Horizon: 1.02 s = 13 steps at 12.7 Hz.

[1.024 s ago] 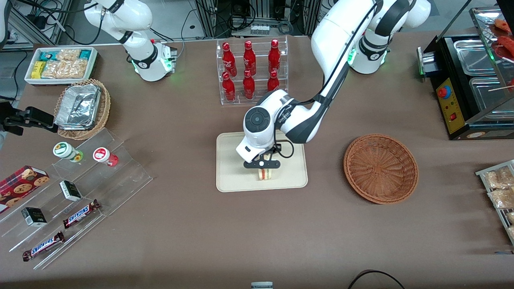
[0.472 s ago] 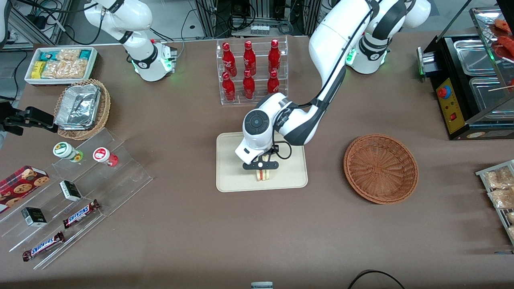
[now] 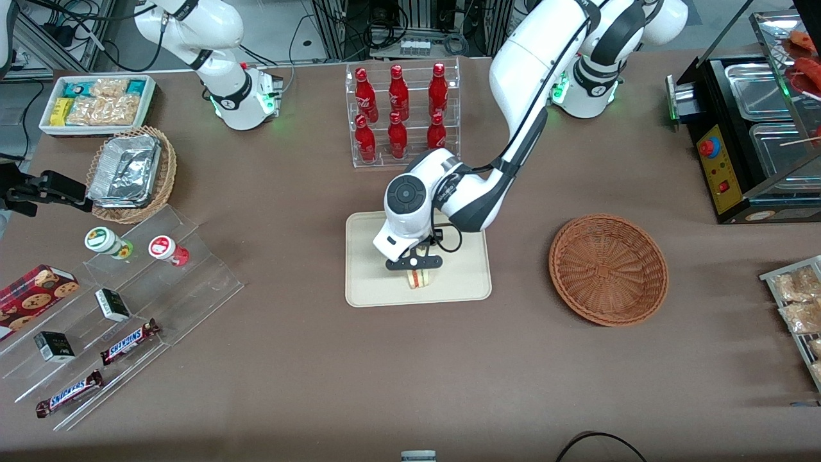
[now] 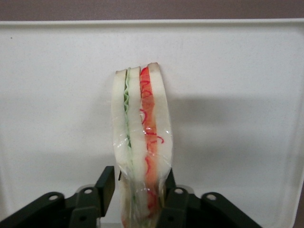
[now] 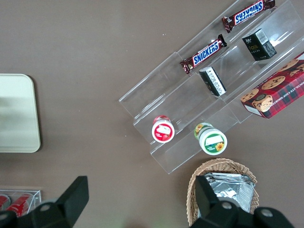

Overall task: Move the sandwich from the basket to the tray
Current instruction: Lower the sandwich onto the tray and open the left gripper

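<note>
The sandwich [image 3: 419, 280] is a wrapped white wedge with red, orange and green layers, standing edge-up on the cream tray [image 3: 365, 289]. My left gripper [image 3: 415, 272] hangs over the middle of the tray, letting go of the sandwich. In the left wrist view the sandwich [image 4: 142, 118] sticks out from between the black fingers [image 4: 107, 183] of the gripper [image 4: 140, 185], with the tray [image 4: 237, 95] filling the background. The reddish-brown basket [image 3: 608, 269] sits beside the tray toward the working arm's end, with nothing in it. A corner of the tray [image 5: 16, 114] shows in the right wrist view.
A clear rack of red bottles [image 3: 401, 112] stands farther from the front camera than the tray. Toward the parked arm's end are clear stepped shelves with snacks [image 3: 128, 301], a tan basket of foil trays [image 3: 131, 173] and a white snack bin [image 3: 96, 102]. A black appliance [image 3: 750, 128] stands toward the working arm's end.
The gripper with the sandwich has drifted a little toward the parked arm's end over the tray. The grip on the sandwich is loosening.
</note>
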Tool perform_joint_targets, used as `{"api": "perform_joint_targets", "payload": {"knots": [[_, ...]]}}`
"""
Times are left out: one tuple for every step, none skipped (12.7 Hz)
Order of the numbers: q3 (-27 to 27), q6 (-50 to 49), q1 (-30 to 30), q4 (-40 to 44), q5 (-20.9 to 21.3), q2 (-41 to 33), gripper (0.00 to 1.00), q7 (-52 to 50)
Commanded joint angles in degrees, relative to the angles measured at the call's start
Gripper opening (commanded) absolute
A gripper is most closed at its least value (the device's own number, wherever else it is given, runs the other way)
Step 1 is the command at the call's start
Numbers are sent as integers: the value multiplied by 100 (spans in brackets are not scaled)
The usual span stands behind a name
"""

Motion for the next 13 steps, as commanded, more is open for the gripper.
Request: {"api": "perform_joint_targets", "payload": {"knots": [[74, -105, -59, 184, -58, -47, 100, -27], [74, -166, -41, 211, -58, -143, 100, -27], [74, -323, -24, 237, -40, -222, 100, -9], [74, -490, -23, 350, -23, -284, 100, -1], [83, -735, -23, 508, -22, -302, 100, 69], [83, -955, -6, 666, -48, -337, 100, 113], [83, -1123, 46, 729, -66, -433, 100, 131], [83, -1185, 134, 721, -58, -573, 100, 166], [92, -1221, 170, 694, -14, -705, 100, 393], [109, -1343, 187, 668, -31, -846, 100, 682], [110, -1597, 327, 677, -31, -917, 100, 694], [110, -1782, 476, 607, 4, -1100, 100, 755], [110, -1801, 643, 397, -13, -1267, 100, 834]]}}
